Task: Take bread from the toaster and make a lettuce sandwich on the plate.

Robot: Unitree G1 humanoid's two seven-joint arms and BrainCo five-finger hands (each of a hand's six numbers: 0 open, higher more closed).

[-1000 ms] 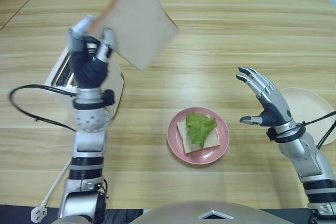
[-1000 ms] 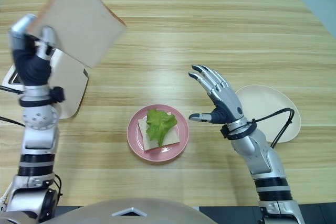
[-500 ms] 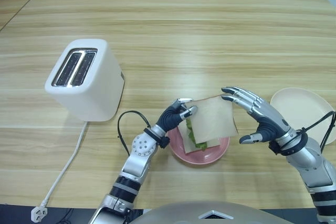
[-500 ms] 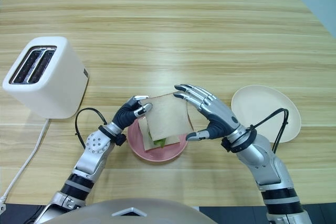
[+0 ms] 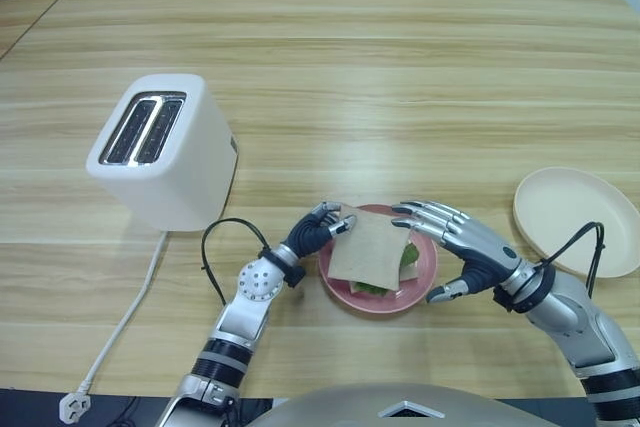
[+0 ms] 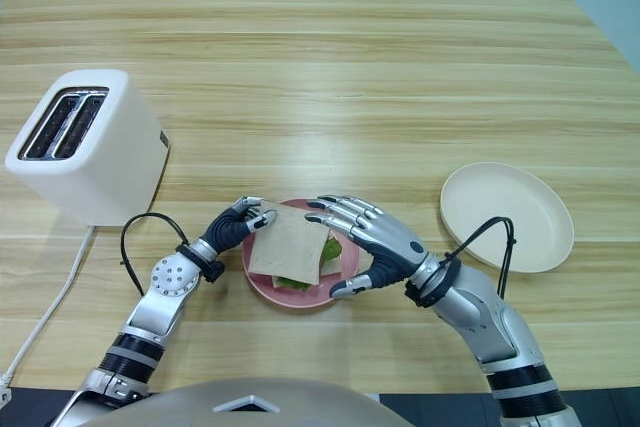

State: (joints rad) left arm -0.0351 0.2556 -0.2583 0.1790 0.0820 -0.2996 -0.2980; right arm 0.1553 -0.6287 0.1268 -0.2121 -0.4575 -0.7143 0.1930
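Observation:
A slice of bread lies over the lettuce and a lower slice on the pink plate. My left hand is shut on the slice's left corner at the plate's left rim. My right hand hovers open over the plate's right side, fingertips touching the slice's right edge. Green lettuce peeks out under the slice on the right and front. The white toaster stands at the left with both slots showing no bread.
A cream plate sits at the right, close to my right forearm. The toaster's cord runs down to a plug at the front left edge. Bare wooden table lies beyond the plates.
My left hand has carried the slice from high above the toaster down onto the lettuce on the pink plate. My right hand has moved left and down to the slice's right edge.

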